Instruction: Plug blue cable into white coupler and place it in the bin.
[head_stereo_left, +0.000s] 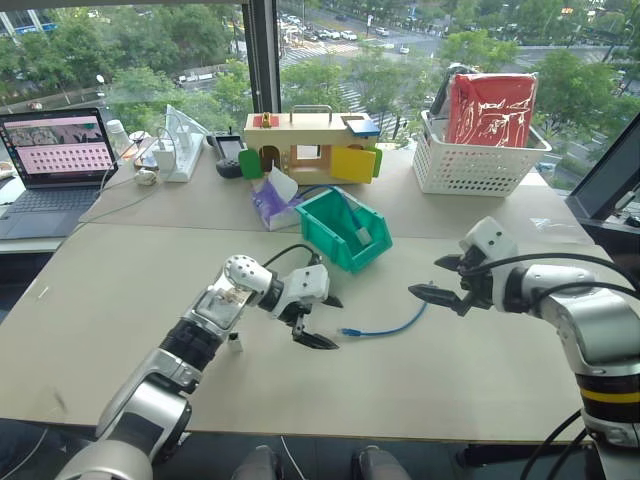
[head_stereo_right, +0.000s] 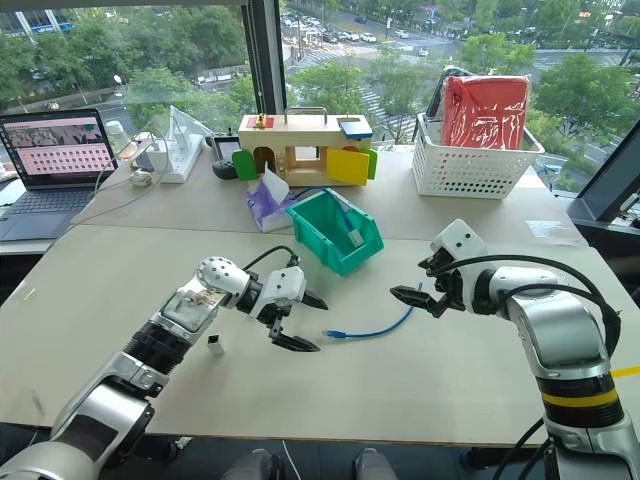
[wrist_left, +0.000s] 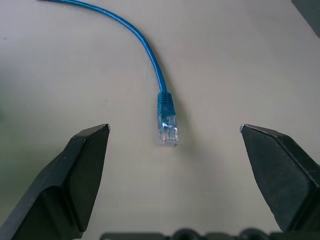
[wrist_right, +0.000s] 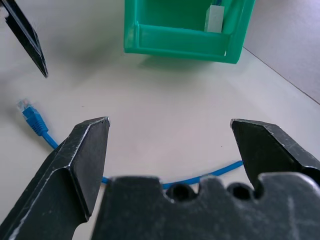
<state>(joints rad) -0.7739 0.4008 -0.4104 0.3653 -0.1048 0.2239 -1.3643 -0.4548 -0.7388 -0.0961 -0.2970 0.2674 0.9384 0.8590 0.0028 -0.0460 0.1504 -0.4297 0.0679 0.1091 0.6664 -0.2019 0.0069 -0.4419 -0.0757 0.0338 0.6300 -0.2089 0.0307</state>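
The blue cable (head_stereo_left: 388, 325) lies loose on the table in a shallow curve between my two grippers. Its clear plug (wrist_left: 168, 131) rests just ahead of my left gripper (head_stereo_left: 328, 322), which is open and empty, with the plug centred between its fingers. My right gripper (head_stereo_left: 428, 278) hovers open and empty above the cable's other end (wrist_right: 220, 172). The white coupler (head_stereo_left: 235, 342) stands alone on the table beside my left forearm. The teal bin (head_stereo_left: 322, 228) sits behind the cable with a small white piece (wrist_right: 216, 19) inside it.
A purple tissue pack (head_stereo_left: 272, 205) lies just left of the bin. Behind it stand a wooden toy house (head_stereo_left: 310, 145) and a white lattice basket (head_stereo_left: 480, 165) holding a red bag. A laptop (head_stereo_left: 55, 165) sits at the far left.
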